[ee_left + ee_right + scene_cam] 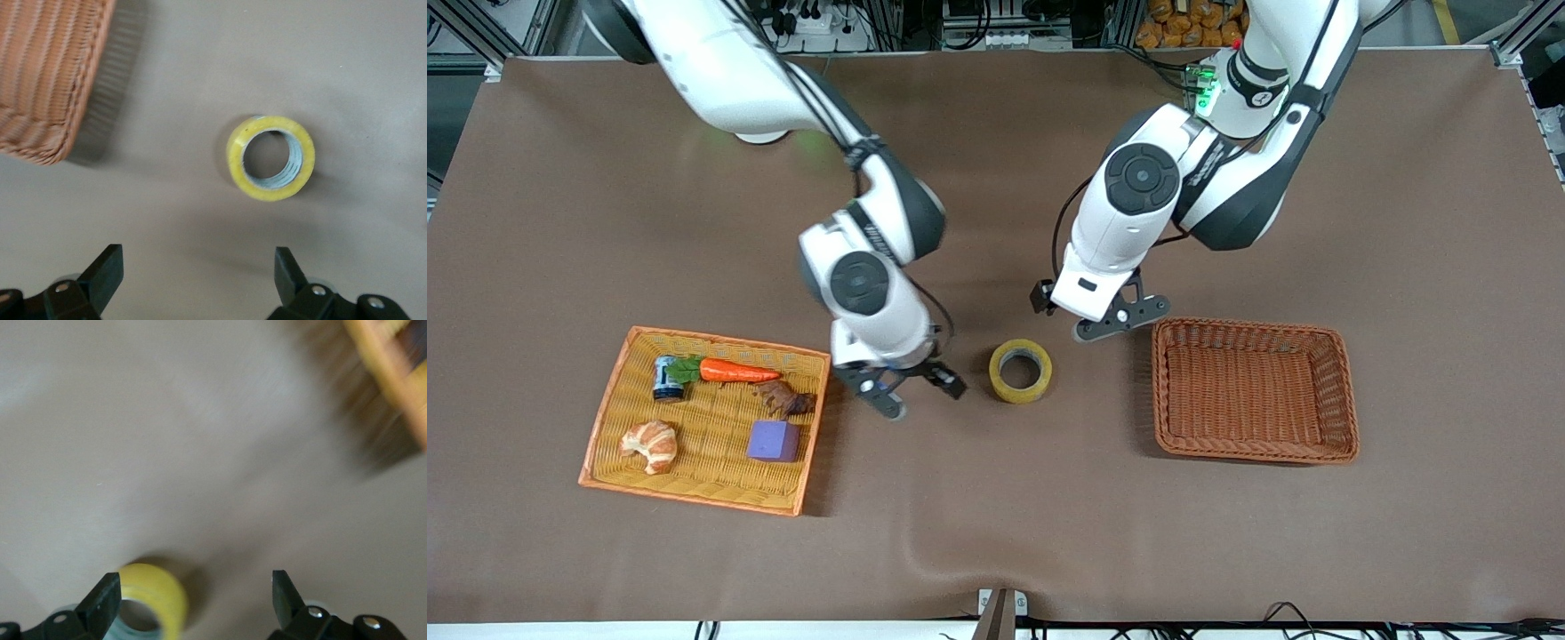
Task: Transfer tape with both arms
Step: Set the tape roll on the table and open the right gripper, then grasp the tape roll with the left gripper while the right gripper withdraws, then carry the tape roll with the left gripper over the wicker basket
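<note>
The right gripper (914,392) stands with its two fingers spread wide and nothing between them; it holds and touches nothing. It hangs over the bare brown table (996,533), between the orange tray (605,444) and the tape (1020,371). In the right wrist view the two black fingertips (107,600) sit well apart, and the tape (153,603) shows just beside one of them, within the gap as seen from there but lying well below the fingers and free of both. The left gripper (1120,316) is likewise wide open and empty, its fingers (107,270) parted with only table surface between them; it is positioned over the table between the tape and the brown wicker basket (1254,453). In the left wrist view the tape (270,158) lies ahead of the open fingers, clear of them, with the basket corner (47,140) off to one side. The tape is a yellowish ring with a grey inner core. It rests flat on the table with its hole facing up, roughly midway between the two grippers and apart from both, and between the tray and the basket. The tray, toward the right arm's end of the table, contains a carrot (734,371), a small can (665,378), a croissant (651,444), a purple block (774,441) and a dark brown item (787,400).
</note>
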